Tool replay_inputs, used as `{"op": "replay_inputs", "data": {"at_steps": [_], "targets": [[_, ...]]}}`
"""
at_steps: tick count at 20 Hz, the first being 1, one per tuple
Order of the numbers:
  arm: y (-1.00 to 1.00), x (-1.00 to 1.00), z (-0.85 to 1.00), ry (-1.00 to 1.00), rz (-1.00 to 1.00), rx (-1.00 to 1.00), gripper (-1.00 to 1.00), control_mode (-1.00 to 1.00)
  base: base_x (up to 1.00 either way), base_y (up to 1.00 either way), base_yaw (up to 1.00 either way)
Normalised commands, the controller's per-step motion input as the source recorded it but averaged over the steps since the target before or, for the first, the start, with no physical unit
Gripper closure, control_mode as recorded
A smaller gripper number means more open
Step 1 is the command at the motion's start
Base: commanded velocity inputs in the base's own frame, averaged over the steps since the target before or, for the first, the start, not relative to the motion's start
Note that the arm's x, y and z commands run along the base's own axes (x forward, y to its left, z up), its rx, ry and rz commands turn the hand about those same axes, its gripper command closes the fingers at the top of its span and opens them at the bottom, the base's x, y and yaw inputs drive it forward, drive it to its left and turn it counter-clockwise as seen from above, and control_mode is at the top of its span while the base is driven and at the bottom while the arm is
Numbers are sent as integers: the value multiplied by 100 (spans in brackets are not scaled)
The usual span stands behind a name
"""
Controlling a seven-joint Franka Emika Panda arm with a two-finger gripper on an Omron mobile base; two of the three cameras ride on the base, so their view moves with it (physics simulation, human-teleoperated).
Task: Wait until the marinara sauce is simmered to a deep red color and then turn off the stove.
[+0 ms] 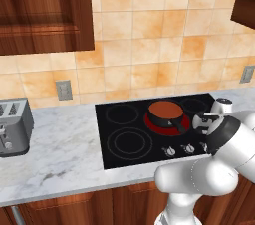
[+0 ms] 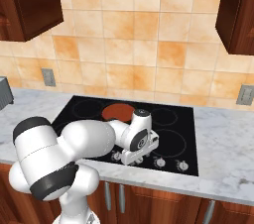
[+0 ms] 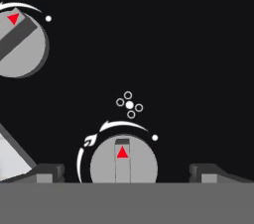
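Note:
The marinara sauce (image 1: 166,109) is a flat rust-red disc in a small dark pan with its handle (image 1: 175,126) toward the front. The pan stands on a glowing red burner in the middle of the black glass stove (image 1: 149,142). From the right base view the sauce (image 2: 119,112) shows just behind my hand. My gripper (image 2: 130,157) points down at the row of silver knobs along the stove's front edge. In the hand view the gripper (image 3: 126,173) is open, one dark fingertip (image 3: 49,172) on each side of a round grey knob (image 3: 123,161) whose red marker points up.
A second knob (image 3: 17,44), turned askew, lies at the hand view's upper left. More knobs (image 2: 159,162) sit right of my hand. A grey toaster (image 1: 12,127) stands on the marble counter (image 1: 60,154) left of the stove. Wood cabinets and a range hood hang overhead.

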Motion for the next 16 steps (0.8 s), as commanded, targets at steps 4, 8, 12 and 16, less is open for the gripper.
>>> {"op": "replay_inputs", "data": {"at_steps": [4, 8, 12, 16], "targets": [[0, 0, 0, 0, 0, 0, -100, -100, 0, 0, 0], [0, 0, 0, 0, 0, 0, -100, -100, 0, 0, 0], [0, 0, 0, 0, 0, 0, -100, -100, 0, 0, 0], [0, 0, 0, 0, 0, 0, -100, -100, 0, 0, 0]]}}
